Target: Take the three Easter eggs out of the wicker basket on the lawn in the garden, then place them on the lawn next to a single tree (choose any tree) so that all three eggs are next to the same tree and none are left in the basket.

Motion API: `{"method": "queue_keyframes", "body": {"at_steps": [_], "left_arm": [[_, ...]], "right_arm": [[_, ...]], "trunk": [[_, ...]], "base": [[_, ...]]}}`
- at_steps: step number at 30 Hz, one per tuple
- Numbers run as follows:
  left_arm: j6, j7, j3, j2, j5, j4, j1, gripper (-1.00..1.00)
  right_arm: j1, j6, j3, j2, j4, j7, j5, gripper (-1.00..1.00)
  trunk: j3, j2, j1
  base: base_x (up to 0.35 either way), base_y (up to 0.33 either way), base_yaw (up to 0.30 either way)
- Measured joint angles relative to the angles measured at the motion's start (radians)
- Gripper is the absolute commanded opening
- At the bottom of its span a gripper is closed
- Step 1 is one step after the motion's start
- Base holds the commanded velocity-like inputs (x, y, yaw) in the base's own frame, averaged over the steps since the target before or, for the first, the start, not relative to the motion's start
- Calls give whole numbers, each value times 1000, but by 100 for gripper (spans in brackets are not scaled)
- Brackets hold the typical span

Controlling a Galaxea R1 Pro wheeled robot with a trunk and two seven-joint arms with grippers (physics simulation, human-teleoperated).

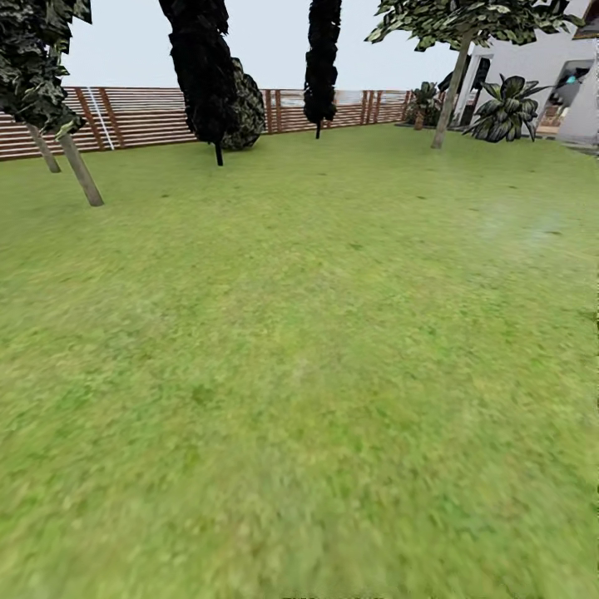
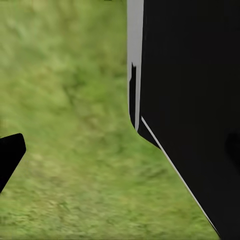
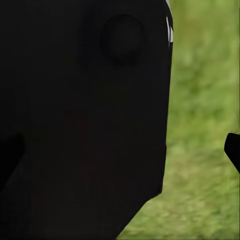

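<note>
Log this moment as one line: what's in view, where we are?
phase: in transit | head view: mottled green lawn, brown slatted wooden fence, dark thin-trunked trees, white house | end effectors: state unclear

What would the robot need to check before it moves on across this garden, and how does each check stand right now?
1. Open grass ahead: ok, the lawn lies bare in the head view up to the fence.
2. Basket located: not ok, these pictures give no sight of it.
3. Eggs located: not ok, for the same reason.
4. A tree to choose: ok; thin dark trees stand by the fence and a leafy tree near the white house, and any one of them will do.
5. Grippers empty: cannot tell, the wrist views show mostly black robot body and grass.
</note>
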Motion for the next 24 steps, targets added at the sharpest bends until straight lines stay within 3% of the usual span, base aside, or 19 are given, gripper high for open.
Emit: {"method": "queue_keyframes", "body": {"at_steps": [24], "left_arm": [[0,0,0,0,0,0,0,100]], "right_arm": [[0,0,0,-1,0,0,0,100]], "trunk": [[-34,0,0]], "base": [[0,0,-149]]}}
